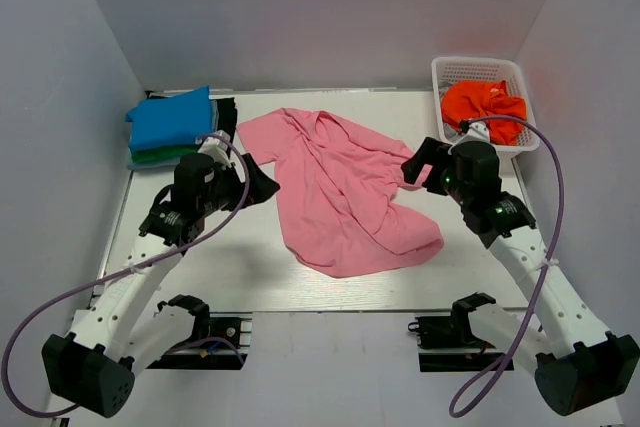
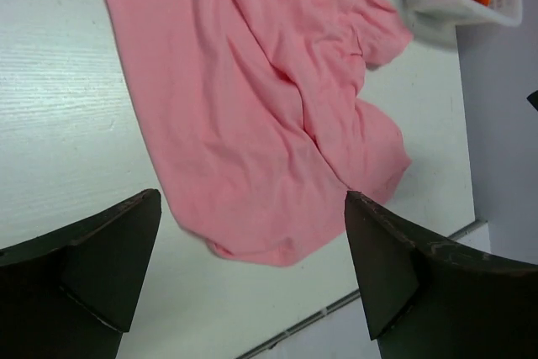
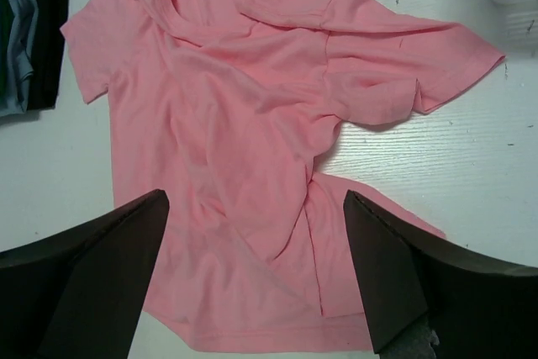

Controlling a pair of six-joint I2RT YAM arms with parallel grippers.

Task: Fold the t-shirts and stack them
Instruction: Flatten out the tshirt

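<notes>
1. Before closing either arm, confirm left gripper [image 1: 262, 182] and right gripper [image 1: 412, 172] with jaws wide apart, holding nothing, hovering at 9 o'clock and 3 o'clock of the pink t-shirt [image 1: 345, 192].
2. Locate the pink t-shirt mid-table [image 1: 200, 267], crumpled, collar toward 12 o'clock, hem bunched toward 5 o'clock, one sleeve creased but sticking out from the body near 3 o'clock.
3. Expect a multi-layer pinch at the 3 o'clock sleeve. Cause: overlapped cloth directly below the right gripper. Likely result: creases locked into the fold.
4. Expect a skewed fold. Cause: grasping unmatched points on the two sides of an unflattened shirt.
5. Avoid dragging cloth toward 10 o'clock. Cause: folded blue t-shirt [image 1: 170, 119] on green t-shirt [image 1: 160, 155] lying near the collar-side sleeve. Likely result: stack disturbed.
6. Keep the right arm away from 1 o'clock. Cause: basket [image 1: 470, 67] with orange t-shirt [image 1: 482, 104] just behind it. Likely result: basket nudged.
7. Avoid pulling toward 6 o'clock. Cause: hem already nearest that edge. Likely result: cloth hanging over.
</notes>
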